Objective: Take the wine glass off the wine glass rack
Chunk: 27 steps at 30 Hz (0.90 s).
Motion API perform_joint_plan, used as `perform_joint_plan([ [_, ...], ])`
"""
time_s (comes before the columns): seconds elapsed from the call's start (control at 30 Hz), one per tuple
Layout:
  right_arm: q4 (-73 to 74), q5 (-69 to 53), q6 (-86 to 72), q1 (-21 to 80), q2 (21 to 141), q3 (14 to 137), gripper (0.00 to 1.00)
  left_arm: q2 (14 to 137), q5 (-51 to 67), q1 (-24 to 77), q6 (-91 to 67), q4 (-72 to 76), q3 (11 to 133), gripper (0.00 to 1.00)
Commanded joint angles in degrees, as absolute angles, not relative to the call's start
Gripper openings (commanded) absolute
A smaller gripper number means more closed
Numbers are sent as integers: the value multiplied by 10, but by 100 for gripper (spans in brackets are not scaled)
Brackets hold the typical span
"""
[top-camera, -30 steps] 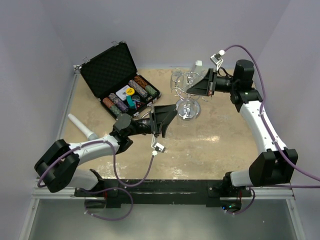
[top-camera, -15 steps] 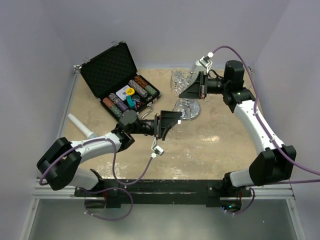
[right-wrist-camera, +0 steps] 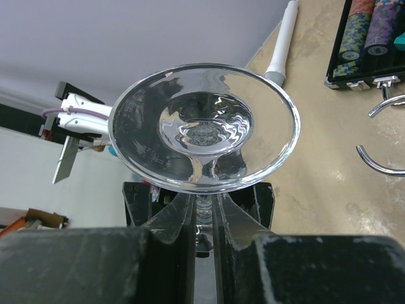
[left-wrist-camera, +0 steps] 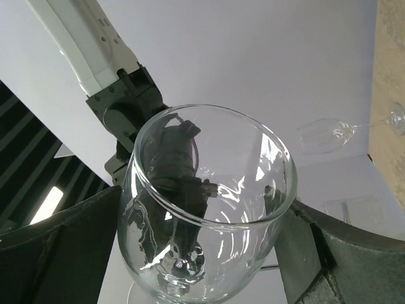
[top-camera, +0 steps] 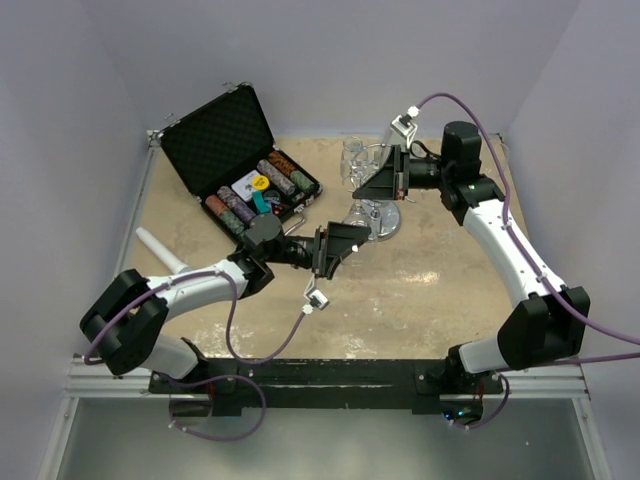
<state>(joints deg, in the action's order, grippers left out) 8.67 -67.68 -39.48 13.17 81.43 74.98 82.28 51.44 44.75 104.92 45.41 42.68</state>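
So the wine glass (left-wrist-camera: 209, 209) is up in the air just beside the wine glass rack (top-camera: 378, 225), which stands near the far edge of the table (top-camera: 430, 300), a bit right of center. The right gripper (right-wrist-camera: 204, 209) is pinching the glass by its stem, just under the round foot. The bowl end points toward the left gripper (top-camera: 342, 243). Its fingers are spread wide on either side of the bowl and sit right up against it, but honestly I can't tell if they're actually squeezing. A second glass (left-wrist-camera: 326, 136) hangs on the rack behind. Toward the far left corner there's an open black case (top-camera: 215, 130) full of poker chips (top-camera: 255, 190), and a white tube (top-camera: 160, 250) lies by the left edge.
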Motion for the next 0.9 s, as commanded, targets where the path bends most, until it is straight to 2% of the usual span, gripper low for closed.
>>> perform_joint_plan([
  [0.0, 56, -699, -403, 134, 805, 765, 0, 817, 562, 450, 1016, 542, 402, 97],
  [0.17, 65, -697, -396, 133, 810, 770, 0, 822, 557, 450, 1009, 548, 403, 86],
  [0.33, 72, -693, -392, 135, 811, 773, 0, 834, 550, 450, 1007, 572, 403, 79],
  [0.43, 72, -692, -391, 135, 812, 773, 0, 845, 543, 451, 1005, 598, 402, 67],
  [0.53, 67, -693, -395, 134, 812, 774, 16, 854, 538, 450, 989, 641, 396, 51],
  [0.6, 58, -699, -401, 134, 812, 775, 36, 861, 534, 451, 979, 679, 389, 43],
  [0.7, 24, -709, -415, 134, 811, 778, 57, 872, 526, 451, 962, 737, 372, 26],
  [0.73, 4, -715, -423, 134, 810, 779, 72, 873, 521, 450, 955, 757, 366, 21],
  [0.77, -11, -718, -423, 134, 809, 781, 98, 875, 515, 450, 950, 773, 360, 15],
  [0.87, -3, -715, -412, 134, 815, 790, 98, 878, 484, 451, 940, 815, 349, 6],
])
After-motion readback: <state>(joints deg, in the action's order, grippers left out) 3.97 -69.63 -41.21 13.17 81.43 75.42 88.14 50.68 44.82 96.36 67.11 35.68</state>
